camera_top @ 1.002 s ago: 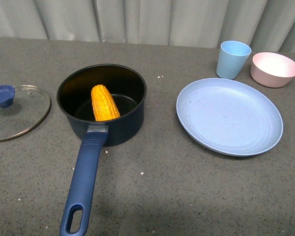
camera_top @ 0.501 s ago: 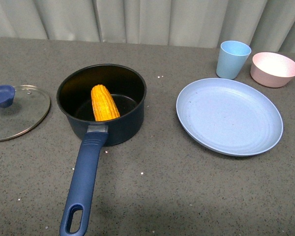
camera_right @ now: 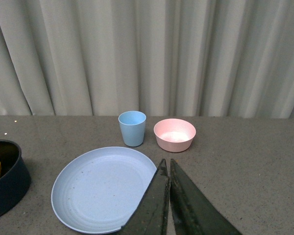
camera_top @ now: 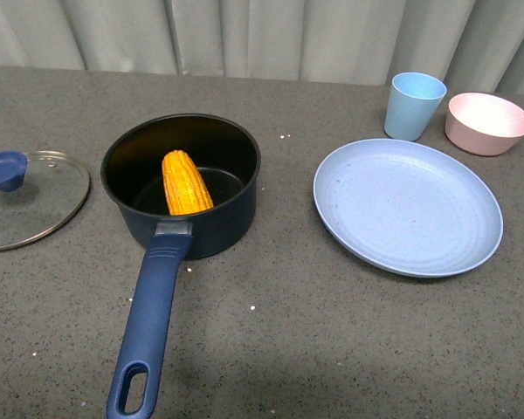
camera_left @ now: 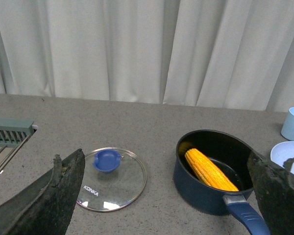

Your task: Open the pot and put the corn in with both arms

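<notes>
The navy pot stands uncovered at centre left of the grey table, its long handle pointing toward the front edge. The yellow-orange corn lies inside it. The glass lid with its blue knob rests flat on the table left of the pot. Neither arm shows in the front view. My left gripper is open and raised, with lid and pot seen between its fingers. My right gripper is shut on nothing, held raised in front of the blue plate.
A large blue plate lies right of the pot. Behind it stand a light blue cup and a pink bowl. A grey curtain closes the back. A ribbed grey rack shows at the far left in the left wrist view.
</notes>
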`<state>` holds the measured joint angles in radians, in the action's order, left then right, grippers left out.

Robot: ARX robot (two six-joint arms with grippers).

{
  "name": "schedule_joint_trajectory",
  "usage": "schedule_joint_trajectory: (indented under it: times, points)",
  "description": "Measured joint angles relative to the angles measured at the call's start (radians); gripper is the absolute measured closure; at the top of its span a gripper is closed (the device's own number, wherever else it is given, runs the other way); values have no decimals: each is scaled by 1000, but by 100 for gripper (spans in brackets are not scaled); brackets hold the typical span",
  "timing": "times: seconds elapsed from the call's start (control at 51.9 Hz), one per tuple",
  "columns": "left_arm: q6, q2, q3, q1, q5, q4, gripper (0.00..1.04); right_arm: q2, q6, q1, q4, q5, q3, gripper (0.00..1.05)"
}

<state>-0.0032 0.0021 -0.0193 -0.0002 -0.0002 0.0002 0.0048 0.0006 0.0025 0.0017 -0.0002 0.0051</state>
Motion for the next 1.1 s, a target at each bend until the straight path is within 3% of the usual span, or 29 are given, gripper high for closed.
schedule_joint_trajectory:
  times: [0.598, 1.099]
  points:
    - [0, 0, 0, 0, 0, 0, 6, 0, 0, 0, 0, -1, 0, 9]
    - [0, 0, 0, 0, 0, 0, 6, 0, 0, 0, 0, -1, 0, 9]
